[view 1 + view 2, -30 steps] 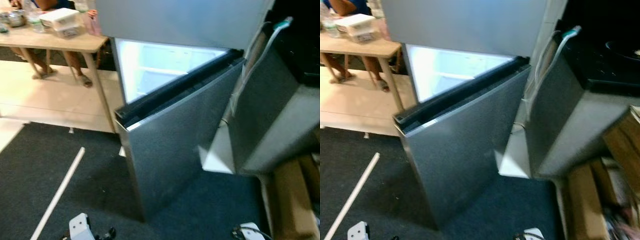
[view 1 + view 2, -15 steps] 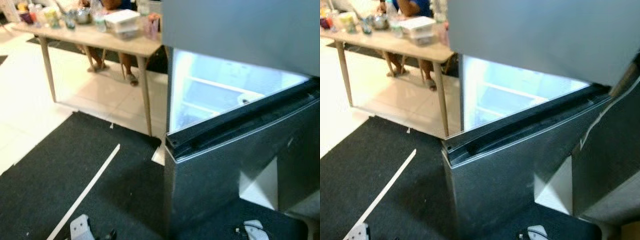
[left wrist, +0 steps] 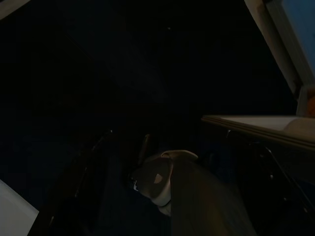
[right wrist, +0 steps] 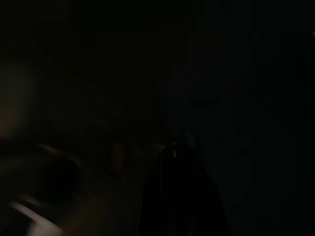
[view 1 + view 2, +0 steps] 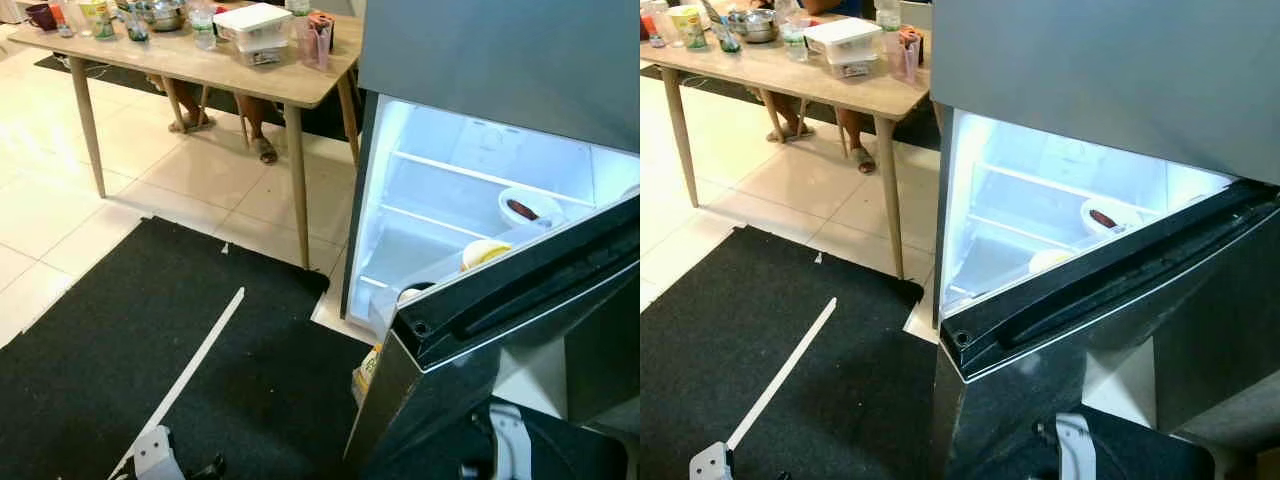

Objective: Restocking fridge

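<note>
Left eye view: the fridge (image 5: 470, 210) stood lit, its door (image 5: 520, 300) swung open; a bowl (image 5: 528, 207) sat on the shelf. We judged the bowl light and breakable, best taken by the rim. We could not tell either claw's state.

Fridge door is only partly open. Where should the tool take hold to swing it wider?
Probably the free top corner of the fridge door, at the end furthest from the hinge. Come in from the robot's left, the lit opening's side, and hook behind the dark gasket edge. The steel front shows no handle, and that edge stands clear of the cabinet.
</note>
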Available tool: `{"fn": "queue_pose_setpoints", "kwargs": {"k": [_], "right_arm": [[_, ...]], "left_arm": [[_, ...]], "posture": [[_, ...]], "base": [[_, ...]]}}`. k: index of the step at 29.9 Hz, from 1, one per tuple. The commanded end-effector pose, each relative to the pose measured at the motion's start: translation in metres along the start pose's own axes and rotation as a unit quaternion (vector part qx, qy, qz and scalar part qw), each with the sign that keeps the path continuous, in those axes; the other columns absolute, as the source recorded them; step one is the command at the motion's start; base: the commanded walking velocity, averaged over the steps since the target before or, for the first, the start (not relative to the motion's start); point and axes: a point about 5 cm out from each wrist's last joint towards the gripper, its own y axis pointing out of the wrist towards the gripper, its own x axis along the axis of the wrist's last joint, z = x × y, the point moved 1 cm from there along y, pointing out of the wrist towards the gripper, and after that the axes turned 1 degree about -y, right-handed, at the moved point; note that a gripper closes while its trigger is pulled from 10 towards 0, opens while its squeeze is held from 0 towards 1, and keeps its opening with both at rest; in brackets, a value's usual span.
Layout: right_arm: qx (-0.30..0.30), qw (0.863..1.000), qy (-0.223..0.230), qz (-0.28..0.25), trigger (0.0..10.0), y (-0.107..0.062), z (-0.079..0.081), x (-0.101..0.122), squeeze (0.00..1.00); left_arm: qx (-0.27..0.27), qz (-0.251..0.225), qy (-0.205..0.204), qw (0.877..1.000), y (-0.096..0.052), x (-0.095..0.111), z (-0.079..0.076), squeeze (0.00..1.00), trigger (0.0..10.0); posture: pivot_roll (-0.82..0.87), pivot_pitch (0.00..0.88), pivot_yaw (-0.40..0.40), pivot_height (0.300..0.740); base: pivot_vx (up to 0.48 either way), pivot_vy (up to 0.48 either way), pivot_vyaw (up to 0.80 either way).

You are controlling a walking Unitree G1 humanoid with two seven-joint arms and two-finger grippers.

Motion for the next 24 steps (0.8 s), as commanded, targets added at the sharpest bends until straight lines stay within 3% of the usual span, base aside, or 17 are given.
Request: {"fn": "queue_pose_setpoints", "kwargs": {"k": [1,5,9,12,14,15,17,18,19,20,21,22,24], "right_arm": [[0.035,0.999,-0.005,-0.031,10.0,0.004,0.007,0.016,0.0],[0.094,0.991,-0.054,-0.074,10.0,0.015,0.025,0.057,0.0],[0.126,0.976,-0.125,-0.124,10.0,0.024,0.047,0.113,0.0],[0.129,0.972,-0.14,-0.141,10.0,0.026,0.053,0.13,0.0],[0.121,0.958,-0.169,-0.197,10.0,0.026,0.07,0.175,0.0],[0.11,0.946,-0.173,-0.251,10.0,0.022,0.082,0.21,0.0],[0.104,0.924,-0.168,-0.326,10.0,0.01,0.101,0.256,0.0],[0.104,0.924,-0.168,-0.326,10.0,0.01,0.101,0.256,0.0],[0.117,0.907,-0.156,-0.373,10.0,0.0,0.113,0.281,0.0],[0.117,0.907,-0.156,-0.373,10.0,0.0,0.113,0.281,0.0],[0.125,0.895,-0.143,-0.404,10.0,-0.007,0.119,0.295,0.0],[0.127,0.893,-0.14,-0.409,10.0,-0.009,0.12,0.297,0.0],[0.124,0.903,-0.141,-0.388,10.0,-0.001,0.113,0.279,0.0]], "left_arm": [[0.003,0.017,0.0,1.0,-0.002,-0.009,0.002,0.0,10.0],[0.001,0.017,0.0,1.0,-0.003,-0.01,0.002,0.0,10.0],[0.002,0.021,0.0,1.0,-0.005,-0.016,0.005,0.0,10.0],[0.003,0.022,0.0,1.0,-0.006,-0.017,0.007,0.0,10.0],[0.007,0.024,-0.002,1.0,-0.009,-0.02,0.011,0.0,10.0],[0.009,0.024,-0.003,1.0,-0.01,-0.021,0.013,0.0,10.0],[0.01,0.023,-0.004,1.0,-0.011,-0.022,0.015,0.0,10.0],[0.01,0.023,-0.004,1.0,-0.011,-0.022,0.015,0.0,10.0],[0.011,0.022,-0.005,1.0,-0.012,-0.023,0.017,0.0,10.0],[0.011,0.022,-0.005,1.0,-0.012,-0.023,0.017,0.0,10.0],[0.011,0.022,-0.005,1.0,-0.013,-0.023,0.017,0.0,10.0],[0.011,0.022,-0.005,1.0,-0.013,-0.023,0.018,0.0,10.0],[0.01,0.021,-0.003,1.0,-0.012,-0.022,0.017,0.0,10.0]], "posture": [[-0.06,0.072,-0.01,0.74],[-0.05,0.086,-0.011,0.74],[-0.04,0.108,-0.013,0.74],[-0.03,0.114,-0.015,0.74],[-0.02,0.129,-0.019,0.74],[-0.01,0.133,-0.021,0.74],[-0.01,0.14,-0.02,0.74],[-0.01,0.14,-0.02,0.74],[0.0,0.142,-0.019,0.74],[0.0,0.142,-0.019,0.74],[0.0,0.143,-0.019,0.74],[0.0,0.143,-0.019,0.74],[-0.01,0.14,-0.019,0.74]], "base": [[0.0,0.0,0.0],[0.0,0.0,0.0],[0.0,0.0,0.0],[0.0,0.0,0.0],[0.0,0.0,0.0],[0.0,0.0,0.0],[0.0,0.0,0.0],[0.0,0.0,0.0],[0.0,0.0,0.0],[0.0,0.0,0.0],[0.0,0.0,0.0],[0.0,0.0,0.0],[0.0,0.0,0.0]]}}
